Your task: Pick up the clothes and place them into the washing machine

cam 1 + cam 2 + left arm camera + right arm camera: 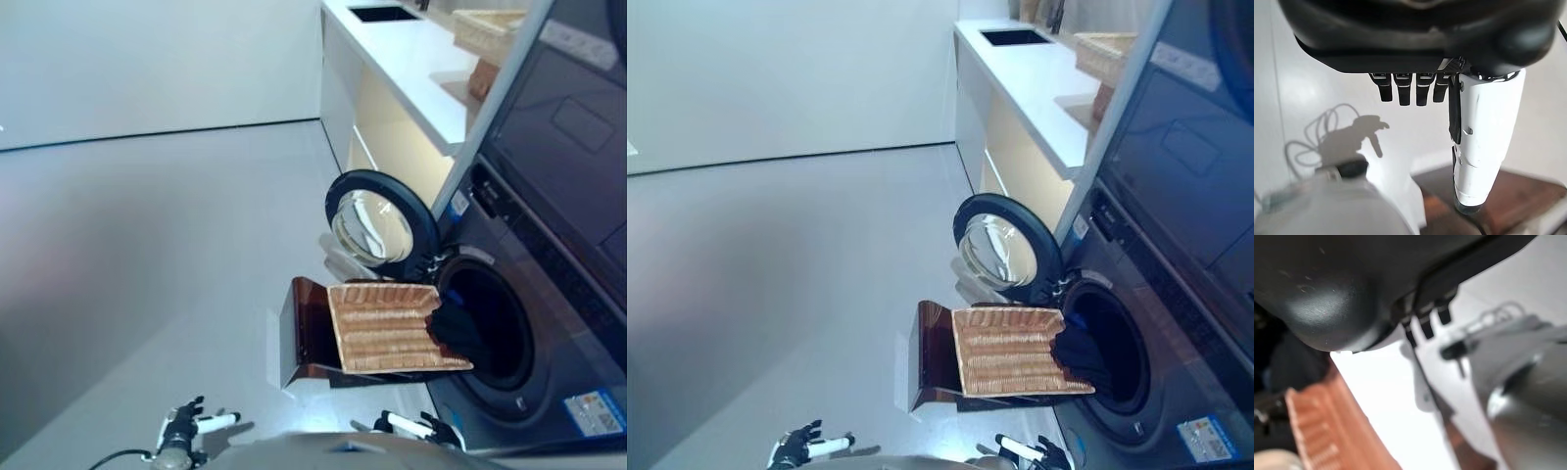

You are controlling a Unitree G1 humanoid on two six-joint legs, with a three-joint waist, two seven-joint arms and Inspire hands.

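Note:
A dark garment (456, 328) lies bunched at the mouth of the washing machine drum (502, 338), against the right edge of a wicker basket (387, 328). The basket rests on a brown stool (306, 333) in front of the machine, and its inside looks bare. The round door (377, 225) stands swung open to the left. My left hand (181, 428) hangs low near the floor, left of the stool, fingers relaxed (1405, 90) and holding nothing. My right hand (423, 428) hangs below the basket, near the machine front, also open and holding nothing.
A second appliance (578, 127) is stacked above the washer. A white counter (411, 59) with a dark sink (382, 14) and another wicker basket (487, 29) runs behind. Grey floor (147, 255) spreads to the left.

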